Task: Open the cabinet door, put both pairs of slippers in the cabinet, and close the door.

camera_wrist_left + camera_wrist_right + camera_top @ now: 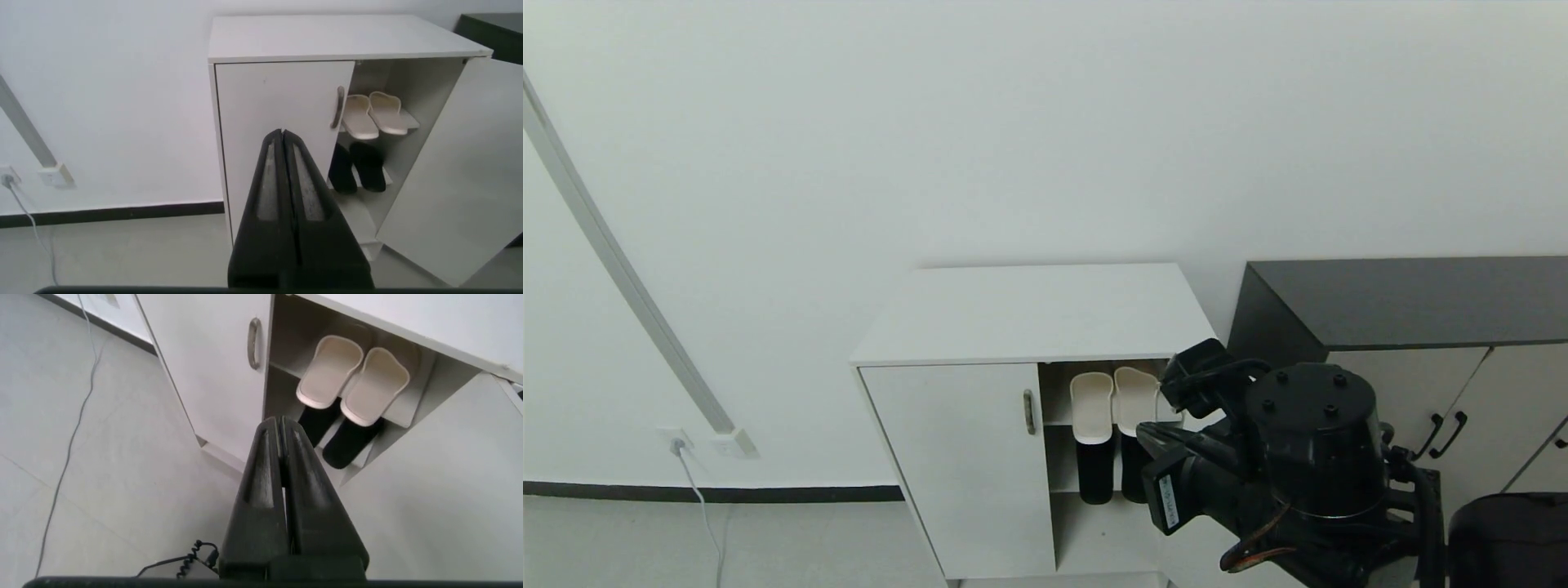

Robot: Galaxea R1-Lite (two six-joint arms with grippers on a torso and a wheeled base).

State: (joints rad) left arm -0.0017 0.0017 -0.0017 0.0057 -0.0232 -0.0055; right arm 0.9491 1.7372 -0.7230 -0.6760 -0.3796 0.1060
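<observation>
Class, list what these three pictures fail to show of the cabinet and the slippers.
Head view: the right arm covers most of the open door.
All views: the closed left door hides the space behind it.
Right wrist view: the white slippers and their shelf cover part of the black slippers.
Left wrist view: the left gripper covers the cabinet at its lower front.

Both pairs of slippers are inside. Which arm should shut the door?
Right, probably. The open door hangs on the cabinet's right side, and the right gripper, shut, is close to that opening. The left gripper faces the closed door from farther back.
</observation>
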